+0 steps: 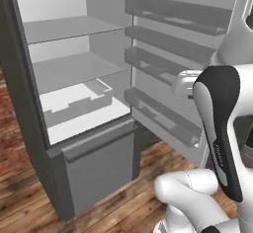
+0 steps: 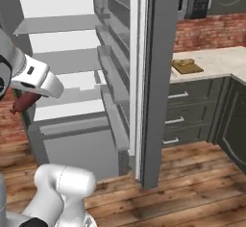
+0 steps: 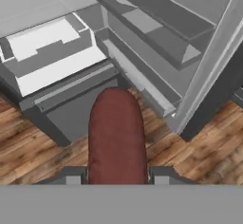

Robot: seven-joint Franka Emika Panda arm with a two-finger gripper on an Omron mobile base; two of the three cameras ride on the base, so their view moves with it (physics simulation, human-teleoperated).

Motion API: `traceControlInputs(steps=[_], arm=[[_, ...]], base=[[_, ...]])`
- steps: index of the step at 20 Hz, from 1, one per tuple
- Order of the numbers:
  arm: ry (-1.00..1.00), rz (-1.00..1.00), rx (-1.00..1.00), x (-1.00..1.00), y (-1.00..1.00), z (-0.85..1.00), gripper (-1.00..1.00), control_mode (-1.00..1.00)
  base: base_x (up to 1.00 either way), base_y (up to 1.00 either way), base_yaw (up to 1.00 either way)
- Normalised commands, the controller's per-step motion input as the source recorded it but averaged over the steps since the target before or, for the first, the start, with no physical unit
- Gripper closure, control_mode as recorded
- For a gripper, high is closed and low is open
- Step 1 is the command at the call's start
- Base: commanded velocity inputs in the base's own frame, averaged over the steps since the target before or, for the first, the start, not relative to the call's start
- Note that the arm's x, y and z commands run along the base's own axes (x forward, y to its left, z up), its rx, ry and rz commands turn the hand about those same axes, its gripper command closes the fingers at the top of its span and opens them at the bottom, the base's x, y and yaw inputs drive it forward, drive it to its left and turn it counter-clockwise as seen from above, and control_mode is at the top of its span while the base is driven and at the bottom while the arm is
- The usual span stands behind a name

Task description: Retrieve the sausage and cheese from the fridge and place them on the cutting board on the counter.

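We see our gripper (image 3: 116, 175) clamped on the sausage (image 3: 116, 137), its two fingertips (image 3: 71, 175) pressed against the link's sides at the six o'clock edge of the hand view. The sausage is dark red-brown with a rounded end and runs up from between the pads toward twelve o'clock, over the wooden floor (image 3: 28, 152). In the right base view we see the same sausage (image 2: 24, 104) poking out below the white hand at nine o'clock, in front of the fridge's lower part.

Beyond the sausage tip, the fridge (image 3: 57, 61) stands open. Its white interior and grey shelves lie toward eleven o'clock in the hand view, and the open door (image 3: 156, 33) with its grey racks stretches toward one o'clock. In the left base view, we see the fridge (image 1: 74, 69) shelves at ten o'clock and the door racks at two o'clock, behind our arm.

In the right base view, past the door's edge at three o'clock, we see the counter (image 2: 216, 60), beige above dark drawers with silver handles. The cutting board (image 2: 187, 66) lies on it near its left end, with a yellowish-olive lump, likely the cheese (image 2: 184, 62), resting on top.
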Motion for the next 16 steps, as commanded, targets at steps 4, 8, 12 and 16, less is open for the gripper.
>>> traceControlInputs(steps=[4,8,12,16], arm=[[0.0,0.0,0.0,0.0,0.0,0.0,1.0,1.0],[0.0,0.0,0.0,0.0,0.0,0.0,1.0,1.0],[0.0,0.0,0.0,0.0,0.0,0.0,1.0,1.0],[0.0,0.0,0.0,0.0,0.0,0.0,1.0,1.0]], base=[[-1.0,0.48,-0.68],[-1.0,0.41,-0.66],[-1.0,0.27,-0.63],[-0.98,0.09,-0.67]])
